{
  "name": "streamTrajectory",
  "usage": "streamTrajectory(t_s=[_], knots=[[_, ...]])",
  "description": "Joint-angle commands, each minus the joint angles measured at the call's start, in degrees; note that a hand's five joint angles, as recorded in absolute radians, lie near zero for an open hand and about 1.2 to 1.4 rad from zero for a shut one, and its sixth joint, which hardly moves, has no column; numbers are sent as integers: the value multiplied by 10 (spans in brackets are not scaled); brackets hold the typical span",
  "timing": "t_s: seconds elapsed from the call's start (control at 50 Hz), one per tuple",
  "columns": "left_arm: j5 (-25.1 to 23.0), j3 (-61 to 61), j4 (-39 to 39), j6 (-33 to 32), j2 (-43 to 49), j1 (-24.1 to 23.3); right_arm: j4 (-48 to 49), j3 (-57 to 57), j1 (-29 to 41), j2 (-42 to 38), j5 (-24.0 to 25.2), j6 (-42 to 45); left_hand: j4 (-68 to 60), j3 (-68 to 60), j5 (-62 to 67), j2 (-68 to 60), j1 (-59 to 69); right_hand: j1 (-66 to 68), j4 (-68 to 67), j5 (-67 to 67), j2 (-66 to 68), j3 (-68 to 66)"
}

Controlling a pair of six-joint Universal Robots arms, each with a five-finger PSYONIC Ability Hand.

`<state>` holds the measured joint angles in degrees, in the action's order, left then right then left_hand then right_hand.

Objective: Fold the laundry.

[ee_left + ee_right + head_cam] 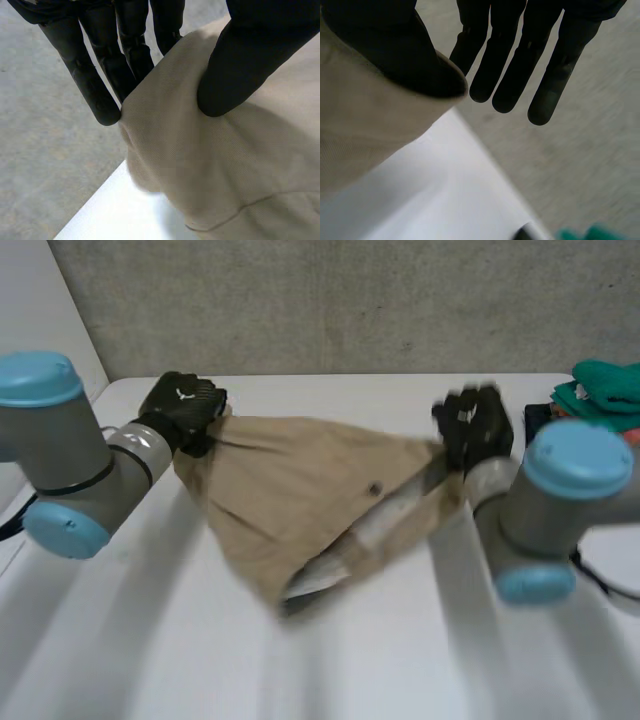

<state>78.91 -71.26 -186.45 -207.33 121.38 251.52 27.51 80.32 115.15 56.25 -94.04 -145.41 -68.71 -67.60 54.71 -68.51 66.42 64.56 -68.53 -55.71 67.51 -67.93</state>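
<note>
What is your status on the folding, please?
Left hand pinching beige garment at a corner; right hand pinching opposite end. Garment spans between them. Green clothes pile well aside.

Blurred right hand (pixel 472 425), cropped green clothes (pixel 606 388)

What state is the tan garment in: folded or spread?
Spread, not folded: the left hand and right hand each pinch one end of the tan garment, which sags between them.

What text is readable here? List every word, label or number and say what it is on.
None can be read.
White marks on the left hand and right hand: too blurred to read.
The cloth and the green clothes: no text shows.
</note>
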Motion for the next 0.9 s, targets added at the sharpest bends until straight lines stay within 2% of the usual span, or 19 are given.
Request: streamTrajectory(t_s=[0.02,0.1,0.12,0.18,0.2,0.22,0.26,0.28,0.32,0.34,0.44,0.52,0.54,0.6,0.62,0.66,0.72,0.84,0.9], knots=[[61,-152,-11,30,-116,-68,14,-218,-41,-125,124,-27,-113,-124,153,-115,136,154,-115,-143,125,-121],[136,-179,-31,39,-113,-117,18,-299,-48,-184,162,-79,-113,-124,153,-115,136,154,-115,-143,125,-121],[170,-183,-35,50,-112,-135,31,-322,-51,-200,165,-99,-113,-124,153,-115,136,154,-115,-143,125,-121],[203,-188,-36,72,-103,-161,57,-338,-54,-223,162,-126,-113,-124,153,-115,136,154,-115,-143,125,-121],[203,-191,-37,86,-92,-179,70,-337,-53,-235,165,-140,-70,-81,110,-72,93,154,-115,-143,125,-121],[199,-189,-40,93,-85,-185,76,-336,-52,-240,167,-145,21,9,19,19,2,96,-56,-84,66,-62],[188,-187,-48,102,-71,-193,78,-329,-52,-246,170,-149,207,196,-167,205,-184,-291,331,303,-321,325],[184,-184,-56,104,-63,-192,66,-316,-52,-243,171,-148,353,342,-313,351,-330,-546,585,557,-575,579],[188,-180,-60,96,-63,-181,35,-293,-57,-218,161,-146,507,496,-467,505,-484,-546,585,557,-575,579],[191,-181,-59,92,-68,-174,27,-288,-59,-210,157,-147,534,523,-494,532,-511,-546,585,557,-575,579],[194,-190,-36,95,-123,-114,-90,-239,-77,-102,106,-160,560,549,-520,558,-537,-546,585,557,-575,579],[135,-201,-15,110,-182,-54,-238,-209,-77,-3,65,-172,568,557,-528,566,-545,-546,585,557,-575,579],[95,-203,-8,114,-199,-24,-303,-199,-77,33,55,-178,568,557,-528,566,-545,-546,585,557,-575,579],[28,-204,9,123,-214,25,-393,-178,-72,77,50,-199,567,555,-527,564,-544,-546,585,557,-575,579],[-19,-201,24,126,-211,53,-441,-159,-63,99,55,-219,567,555,-527,564,-544,-546,585,557,-575,579],[-62,-194,36,125,-198,77,-475,-139,-50,118,65,-238,567,555,-527,564,-544,-546,585,557,-575,579],[-124,-175,54,117,-151,118,-505,-83,-19,147,81,-265,553,542,-513,551,-530,-546,585,557,-575,579],[-152,-128,79,73,-45,159,-463,8,60,150,87,-281,533,522,-493,531,-510,-546,585,557,-575,579],[-166,-110,92,42,2,162,-404,37,101,117,63,-283,523,512,-483,521,-500,-546,585,557,-575,579]])
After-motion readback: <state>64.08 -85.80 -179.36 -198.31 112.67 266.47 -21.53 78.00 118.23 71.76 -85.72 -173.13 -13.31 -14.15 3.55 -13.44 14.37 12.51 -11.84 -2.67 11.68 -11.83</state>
